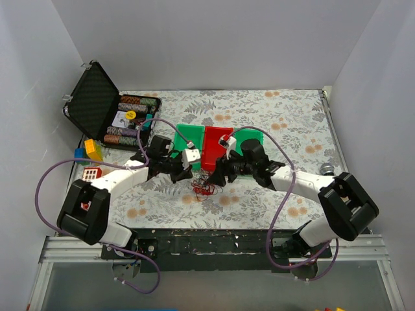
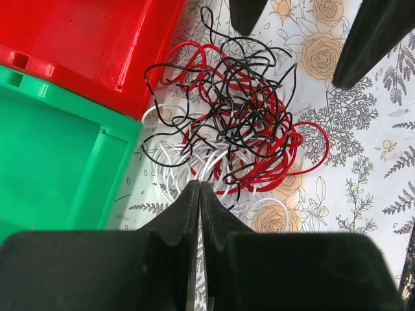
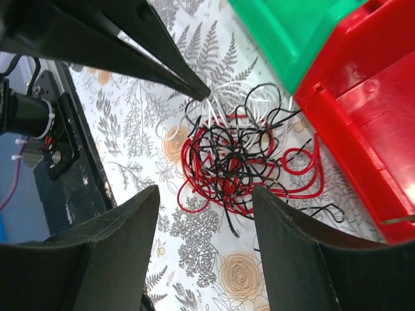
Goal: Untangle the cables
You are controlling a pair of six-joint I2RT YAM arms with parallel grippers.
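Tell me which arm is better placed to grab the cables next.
Probably right: the right gripper is open facing the cables, while the left gripper is shut at their white edge.

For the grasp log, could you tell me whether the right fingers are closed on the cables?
No, the right fingers stand wide apart, not touching the cables.

Green tray (image 1: 187, 134) beside red tray (image 1: 214, 146), open black case (image 1: 97, 97) of poker chips (image 1: 133, 116), floral tablecloth (image 1: 285, 116), coloured blocks (image 1: 93, 150).
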